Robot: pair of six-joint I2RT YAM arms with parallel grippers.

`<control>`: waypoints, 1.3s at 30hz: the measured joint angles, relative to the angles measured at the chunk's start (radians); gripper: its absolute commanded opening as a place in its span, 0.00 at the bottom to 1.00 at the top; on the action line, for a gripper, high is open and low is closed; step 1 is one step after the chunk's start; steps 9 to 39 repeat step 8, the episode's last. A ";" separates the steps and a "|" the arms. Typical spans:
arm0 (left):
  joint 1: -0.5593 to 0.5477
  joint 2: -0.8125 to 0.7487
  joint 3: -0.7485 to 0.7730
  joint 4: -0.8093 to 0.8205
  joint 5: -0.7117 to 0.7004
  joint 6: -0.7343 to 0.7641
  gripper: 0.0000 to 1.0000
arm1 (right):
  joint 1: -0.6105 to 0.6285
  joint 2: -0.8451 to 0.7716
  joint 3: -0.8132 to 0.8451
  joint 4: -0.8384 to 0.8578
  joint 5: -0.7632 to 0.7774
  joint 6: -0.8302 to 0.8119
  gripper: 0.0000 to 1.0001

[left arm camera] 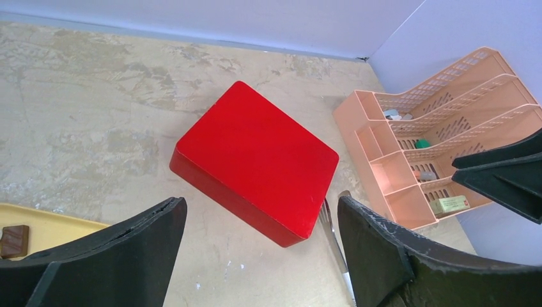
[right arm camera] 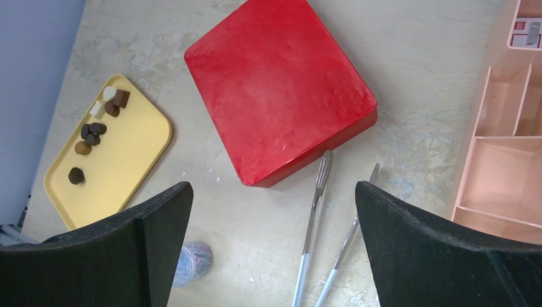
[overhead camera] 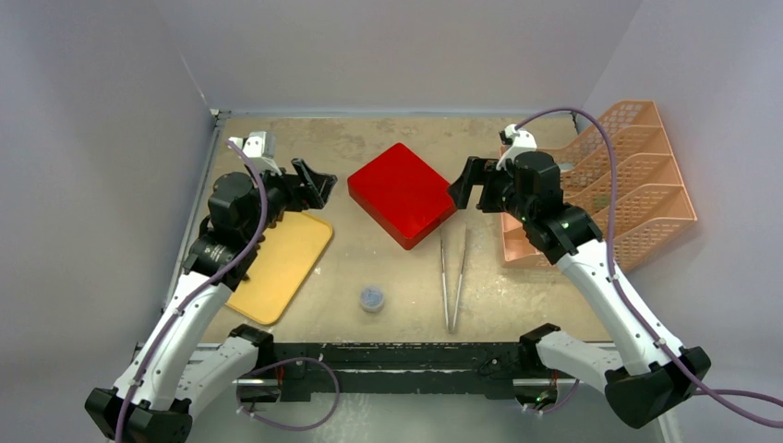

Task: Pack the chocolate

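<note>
The chocolate (right arm camera: 96,131) is several small dark brown lumps, with a tan and a cream one, on the far end of a yellow tray (right arm camera: 128,160). One brown piece (left arm camera: 14,240) shows in the left wrist view. In the top view my left arm hides them. A closed red box (overhead camera: 403,194) lies mid-table, also in the left wrist view (left arm camera: 255,169) and the right wrist view (right arm camera: 278,86). My left gripper (overhead camera: 319,185) is open and empty, left of the box (left arm camera: 261,204). My right gripper (overhead camera: 466,194) is open and empty, right of it (right arm camera: 273,187).
Metal tweezers (overhead camera: 452,277) lie in front of the box. A small round grey-blue container (overhead camera: 372,298) stands near the front middle. A peach mesh organiser (overhead camera: 628,185) fills the right side. The yellow tray (overhead camera: 277,263) sits at the left.
</note>
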 measured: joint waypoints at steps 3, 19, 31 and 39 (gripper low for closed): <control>0.000 -0.003 0.000 -0.002 -0.007 0.000 0.88 | 0.000 -0.001 0.000 0.000 0.000 0.000 0.99; 0.000 -0.003 0.000 -0.007 -0.010 0.000 0.89 | 0.000 -0.004 0.000 0.000 0.000 0.004 0.99; 0.000 -0.003 0.000 -0.007 -0.010 0.000 0.89 | 0.000 -0.004 0.000 0.000 0.000 0.004 0.99; 0.000 -0.003 0.000 -0.007 -0.010 0.000 0.89 | 0.000 -0.004 0.000 0.000 0.000 0.004 0.99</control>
